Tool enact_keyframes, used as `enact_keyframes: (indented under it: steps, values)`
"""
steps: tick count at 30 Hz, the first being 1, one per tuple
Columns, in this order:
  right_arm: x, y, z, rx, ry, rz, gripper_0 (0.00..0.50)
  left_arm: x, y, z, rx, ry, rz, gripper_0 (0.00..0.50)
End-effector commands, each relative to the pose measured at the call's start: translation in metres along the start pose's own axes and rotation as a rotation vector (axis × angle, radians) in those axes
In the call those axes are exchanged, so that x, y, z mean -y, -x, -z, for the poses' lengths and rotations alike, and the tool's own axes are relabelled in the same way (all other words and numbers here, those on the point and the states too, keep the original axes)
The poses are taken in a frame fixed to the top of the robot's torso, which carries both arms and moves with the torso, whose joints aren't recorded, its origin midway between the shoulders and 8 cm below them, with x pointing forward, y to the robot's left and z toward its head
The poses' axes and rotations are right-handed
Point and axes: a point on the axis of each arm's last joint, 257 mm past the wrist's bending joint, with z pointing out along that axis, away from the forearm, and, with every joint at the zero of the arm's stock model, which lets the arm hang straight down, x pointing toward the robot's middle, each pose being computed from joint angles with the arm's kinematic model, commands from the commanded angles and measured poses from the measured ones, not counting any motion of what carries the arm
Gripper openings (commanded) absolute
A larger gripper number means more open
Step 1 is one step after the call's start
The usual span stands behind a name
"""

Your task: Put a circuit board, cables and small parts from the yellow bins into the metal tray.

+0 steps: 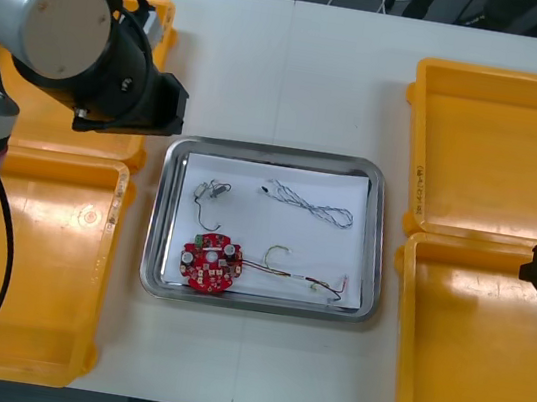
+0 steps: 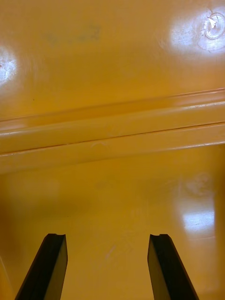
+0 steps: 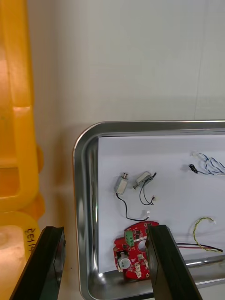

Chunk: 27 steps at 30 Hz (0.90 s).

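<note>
Left gripper hung over the metal tray's 9 o'clock rim, fingers wide apart, holding nothing. Circuit board lay at the tray's 7 o'clock, nearest this arm; cables and small metal parts lay beside it. Right gripper stood spread and empty over a yellow bin.

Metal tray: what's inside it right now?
A white sheet, a board, a blue-white cable, a red-yellow cable and two small wired parts. Sheet hides the tray floor. Left hand open near its corner; right hand over a bin.
</note>
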Motion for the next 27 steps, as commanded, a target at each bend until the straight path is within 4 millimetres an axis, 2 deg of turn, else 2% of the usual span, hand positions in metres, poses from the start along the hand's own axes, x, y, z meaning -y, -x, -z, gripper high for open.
enact_keyframes:
  steps: [1, 9, 18, 27]
  values:
    - [-0.003, -0.005, -0.001, -0.009, 0.002, -0.020, 0.500, -0.037, 0.007, 0.020, 0.050, 0.034, -0.032, 0.500]
    - [-0.003, -0.005, -0.001, -0.009, 0.002, -0.020, 0.500, -0.081, 0.005, 0.035, 0.074, 0.068, -0.050, 0.500]
    - [-0.003, -0.005, -0.001, -0.009, 0.002, -0.020, 0.500, -0.111, -0.011, 0.050, 0.054, 0.037, -0.016, 0.500]
    - [-0.003, -0.005, -0.001, -0.009, 0.002, -0.020, 0.500, -0.142, -0.030, 0.057, 0.037, 0.089, -0.015, 0.500]
